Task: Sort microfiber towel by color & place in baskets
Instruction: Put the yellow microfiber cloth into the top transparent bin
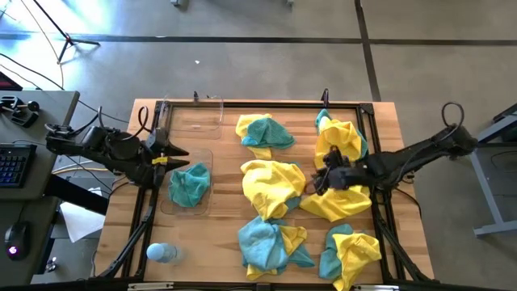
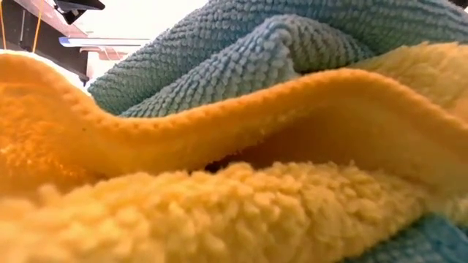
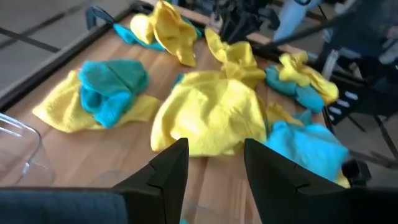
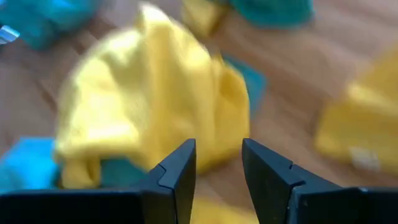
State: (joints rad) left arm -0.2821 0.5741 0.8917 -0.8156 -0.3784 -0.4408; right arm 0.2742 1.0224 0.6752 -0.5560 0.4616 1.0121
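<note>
Sorting has barely begun — one teal towel [image 1: 189, 184] lies in the nearer basket [image 1: 207, 158]; the farther basket [image 1: 212, 103] holds nothing; the remaining yellow and teal towels lie in mixed heaps across the table [image 1: 388, 121].

Left gripper [image 1: 179, 157]: fingers [image 3: 168, 171] stand moderately parted with nothing between them; it hovers over the edge of the nearer basket, beside the deposited teal towel; its arm reaches in from the table's left side.

Right gripper [image 1: 317, 179]: fingers [image 4: 180, 171] likewise parted and empty, pointed at a crumpled yellow towel [image 1: 275, 184] near the table's centre; its arm extends in from the right, crossing another yellow heap [image 1: 339, 202] — in my judgement, poised for a pickup not yet made.
</note>
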